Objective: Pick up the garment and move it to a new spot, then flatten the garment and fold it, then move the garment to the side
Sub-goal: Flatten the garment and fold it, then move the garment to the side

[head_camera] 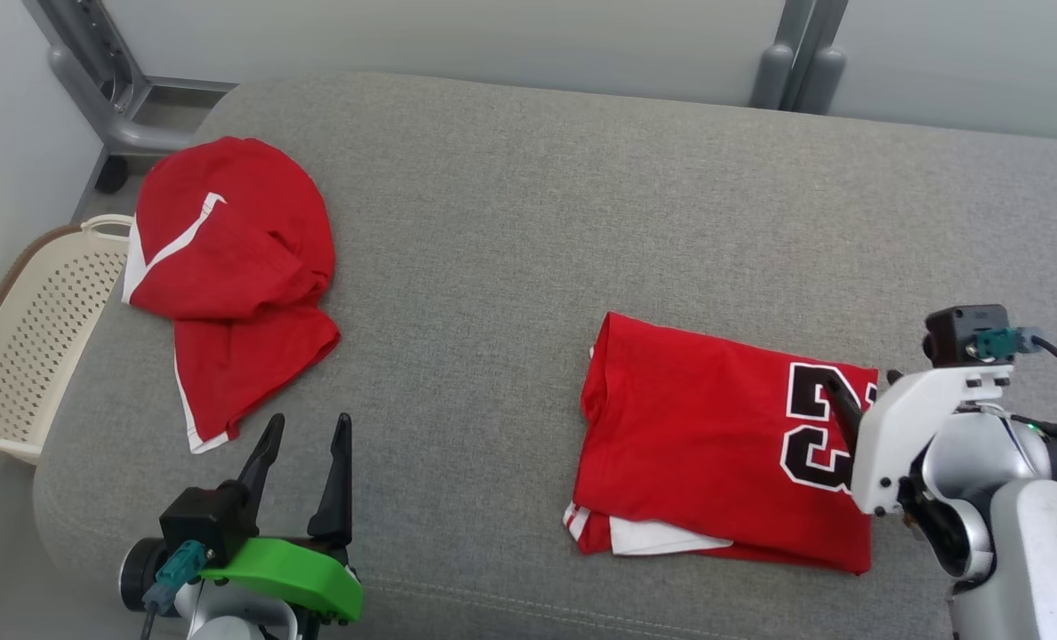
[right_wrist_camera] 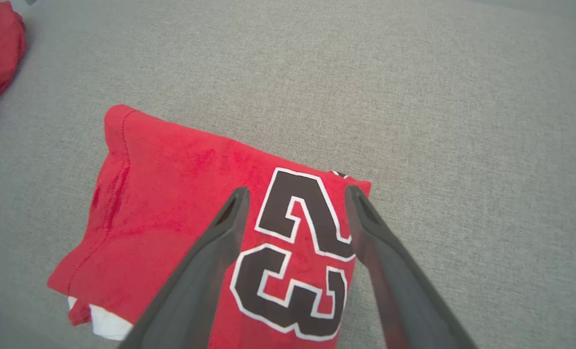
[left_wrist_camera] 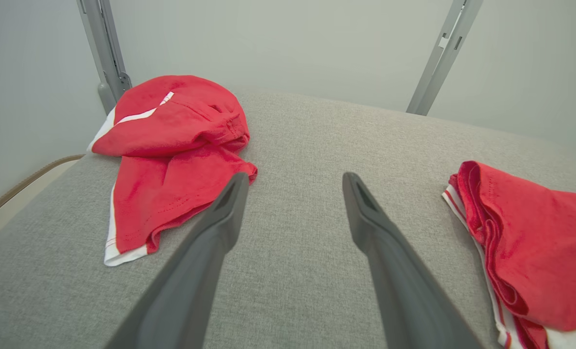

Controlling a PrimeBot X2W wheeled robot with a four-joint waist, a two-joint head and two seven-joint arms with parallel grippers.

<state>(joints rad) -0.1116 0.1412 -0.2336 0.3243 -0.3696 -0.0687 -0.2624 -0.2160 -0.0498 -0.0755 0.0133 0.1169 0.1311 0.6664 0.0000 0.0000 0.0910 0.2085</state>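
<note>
Grey cushion [head_camera: 528, 178]: folded red jersey [head_camera: 715, 436] lower right, seemingly parked aside; right tool [right_wrist_camera: 296, 191] wide open over it, empty; left tool [head_camera: 308, 422] lower left, open, empty, near crumpled red garment [head_camera: 226, 258].

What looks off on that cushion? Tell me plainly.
The red garment at the far left lies crumpled in a heap. On the folded jersey, a white layer pokes out at the near edge: uneven fold.
</note>
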